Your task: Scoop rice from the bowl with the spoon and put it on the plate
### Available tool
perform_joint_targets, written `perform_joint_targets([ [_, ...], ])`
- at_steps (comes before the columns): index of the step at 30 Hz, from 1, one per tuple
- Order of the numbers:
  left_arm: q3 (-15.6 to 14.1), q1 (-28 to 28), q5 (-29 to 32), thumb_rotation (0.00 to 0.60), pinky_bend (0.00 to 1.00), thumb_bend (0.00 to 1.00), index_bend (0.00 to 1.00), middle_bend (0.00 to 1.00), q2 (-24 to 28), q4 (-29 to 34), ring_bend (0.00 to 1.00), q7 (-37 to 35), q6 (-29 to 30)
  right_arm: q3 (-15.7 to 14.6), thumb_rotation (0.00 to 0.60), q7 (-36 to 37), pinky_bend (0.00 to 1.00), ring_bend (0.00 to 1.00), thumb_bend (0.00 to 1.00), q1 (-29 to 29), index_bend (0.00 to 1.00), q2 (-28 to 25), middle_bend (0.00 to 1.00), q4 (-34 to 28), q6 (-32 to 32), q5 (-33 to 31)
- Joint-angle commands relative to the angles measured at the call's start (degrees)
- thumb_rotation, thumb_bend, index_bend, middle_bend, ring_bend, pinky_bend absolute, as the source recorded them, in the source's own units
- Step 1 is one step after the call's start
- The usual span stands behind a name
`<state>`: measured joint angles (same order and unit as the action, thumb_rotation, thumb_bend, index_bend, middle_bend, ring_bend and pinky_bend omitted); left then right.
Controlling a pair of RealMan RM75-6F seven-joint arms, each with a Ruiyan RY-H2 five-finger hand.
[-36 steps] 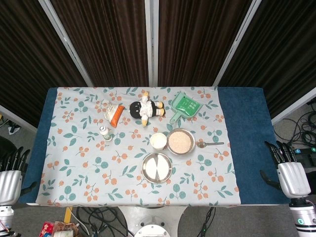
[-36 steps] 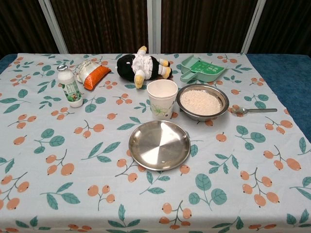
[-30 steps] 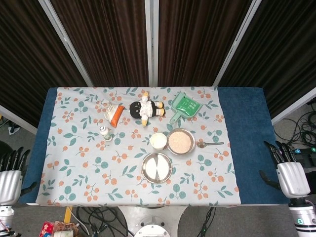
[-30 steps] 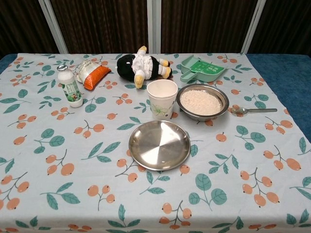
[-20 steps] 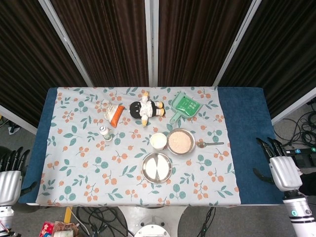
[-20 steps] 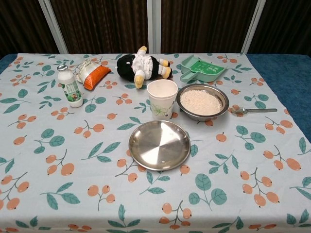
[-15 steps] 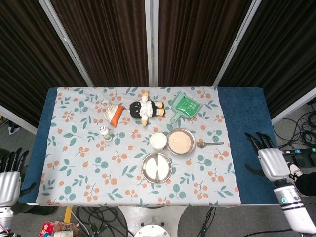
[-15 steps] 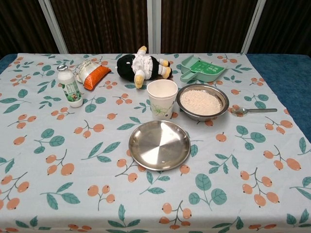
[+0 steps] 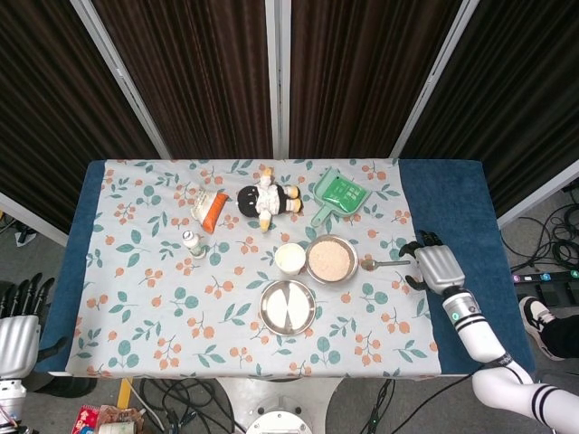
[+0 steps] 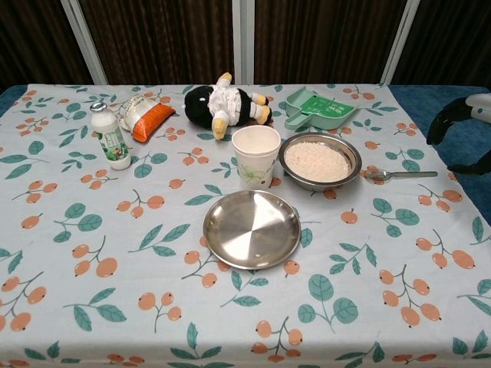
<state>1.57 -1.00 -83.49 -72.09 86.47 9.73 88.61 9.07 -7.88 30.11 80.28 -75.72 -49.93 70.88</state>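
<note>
I see 1 spoon (image 9: 384,264), 1 bowl (image 9: 331,259), 1 plate (image 9: 288,307); my right hand (image 9: 438,266) hovers empty, fingers apart, as does my left hand (image 9: 18,339).

spoon (image 10: 399,175) right of rice bowl (image 10: 320,162)

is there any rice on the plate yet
No, the plate shows only bare metal, while the rice sits in the bowl.

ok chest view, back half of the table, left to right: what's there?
milk bottle → orange snack packet → plush toy → paper cup → bowl of rice → spoon → right hand at the frame edge.
</note>
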Motion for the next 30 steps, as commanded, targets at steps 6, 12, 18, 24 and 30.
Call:
perform_joint_targets([
  [6, 0.2, 0.4, 0.4, 0.6, 0.07, 0.16, 0.13, 0.13, -0.1, -0.2, 0.06, 0.1, -0.7, 0.1, 0.6, -1.8, 0.12, 0.1, 0.23, 3.6, 0.37, 7.7, 0.39, 9.6, 2.7, -2.5],
  [12, 0.2, 0.3, 0.7, 0.6, 0.07, 0.16, 0.13, 0.13, -0.1, -0.2, 0.06, 0.1, -0.7, -0.5, 0.6, -1.5, 0.12, 0.12, 0.24, 4.8, 0.39, 10.1, 0.42, 13.5, 3.5, -1.8],
  [18, 0.2, 0.4, 0.8, 0.6, 0.07, 0.16, 0.13, 0.13, -0.3, -0.3, 0.06, 0.1, -1.0, -1.3, 0.6, -0.5, 0.12, 0.12, 0.25, 5.5, 0.42, 11.6, 0.42, 16.5, 4.0, -0.6],
  [24, 0.4, 0.5, 0.9, 0.6, 0.07, 0.16, 0.13, 0.13, -0.3, -0.4, 0.06, 0.2, -1.1, -1.8, 0.6, -0.7, 0.12, 0.12, 0.25, 6.4, 0.44, 12.9, 0.41, 18.6, 4.5, 0.2],
  [30, 0.3, 0.4, 1.3, 0.6, 0.07, 0.16, 0.13, 0.13, -0.3, -0.5, 0.06, 0.0, -1.2, -2.1, 0.6, -0.5, 0.12, 0.13, 0.26, 6.9, 0.47, 14.0, 0.44, 20.4, 4.9, 0.7],
])
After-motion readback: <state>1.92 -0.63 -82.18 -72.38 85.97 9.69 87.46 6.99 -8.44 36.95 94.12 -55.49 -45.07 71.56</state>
